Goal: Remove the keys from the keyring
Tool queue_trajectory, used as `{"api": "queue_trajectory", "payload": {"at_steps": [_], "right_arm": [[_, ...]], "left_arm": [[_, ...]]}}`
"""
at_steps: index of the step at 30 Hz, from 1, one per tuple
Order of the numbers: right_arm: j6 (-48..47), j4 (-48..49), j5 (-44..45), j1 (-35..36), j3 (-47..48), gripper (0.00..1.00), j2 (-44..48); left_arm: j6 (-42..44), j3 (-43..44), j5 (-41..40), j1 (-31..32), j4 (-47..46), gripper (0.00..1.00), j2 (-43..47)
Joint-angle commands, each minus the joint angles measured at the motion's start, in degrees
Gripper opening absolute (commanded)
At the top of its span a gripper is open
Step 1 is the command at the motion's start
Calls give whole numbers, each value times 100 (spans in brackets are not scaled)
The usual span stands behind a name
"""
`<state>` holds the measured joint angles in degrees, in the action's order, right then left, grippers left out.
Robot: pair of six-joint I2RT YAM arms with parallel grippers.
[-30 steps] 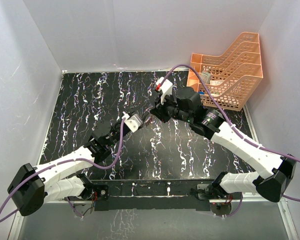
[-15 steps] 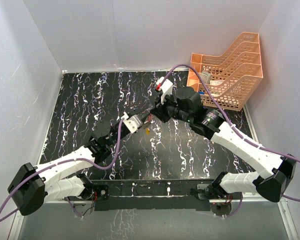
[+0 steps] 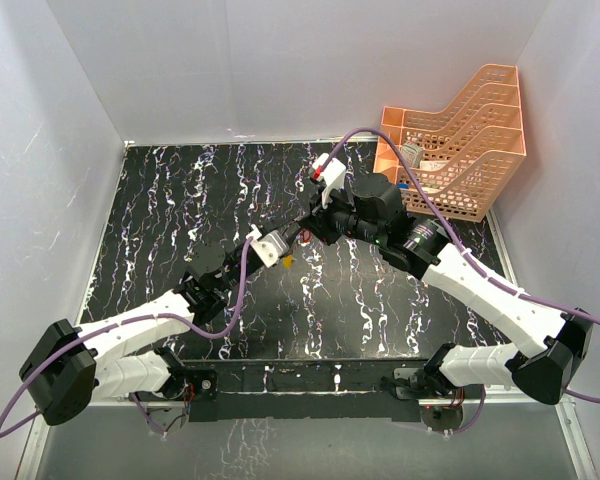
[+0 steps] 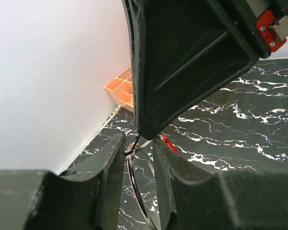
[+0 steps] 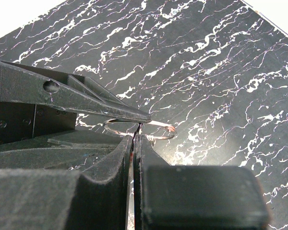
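Observation:
My left gripper (image 3: 282, 244) and right gripper (image 3: 303, 233) meet tip to tip above the middle of the black marbled table (image 3: 180, 200). In the left wrist view the thin silver keyring (image 4: 136, 191) stands edge-on between my left gripper's (image 4: 139, 143) fingers, which are closing on it. The red key head (image 4: 169, 143) shows just beyond. In the right wrist view my right gripper (image 5: 135, 136) is shut, with a red sliver in the slit between its fingers. The keyring (image 5: 164, 137) lies just past its tips. The cream-yellow key (image 3: 287, 261) hangs below the ring.
An orange mesh tray (image 3: 460, 150) stands at the back right against the wall and also shows in the left wrist view (image 4: 122, 91). White walls close in the table on the left, back and right.
The cream-yellow key has come into view below the grippers and has shifted slightly left. My left gripper has edged toward the right gripper. The right arm has hardly moved.

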<state>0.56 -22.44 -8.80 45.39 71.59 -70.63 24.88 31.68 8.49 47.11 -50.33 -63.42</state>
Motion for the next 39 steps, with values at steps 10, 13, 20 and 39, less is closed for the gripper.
{"api": "queue_trajectory", "payload": {"at_steps": [10, 13, 20, 39], "right_arm": [[101, 508, -43, 74, 263, 0, 158], [109, 514, -20, 76, 259, 0, 185], [118, 600, 84, 76, 180, 0, 315], [153, 496, -15, 76, 219, 0, 284]], "left_arm": [[83, -31, -52, 63, -208, 27, -17], [122, -48, -132, 70, -139, 26, 1], [182, -158, -346, 70, 29, 24, 170], [124, 7, -97, 69, -583, 27, 64]]}}
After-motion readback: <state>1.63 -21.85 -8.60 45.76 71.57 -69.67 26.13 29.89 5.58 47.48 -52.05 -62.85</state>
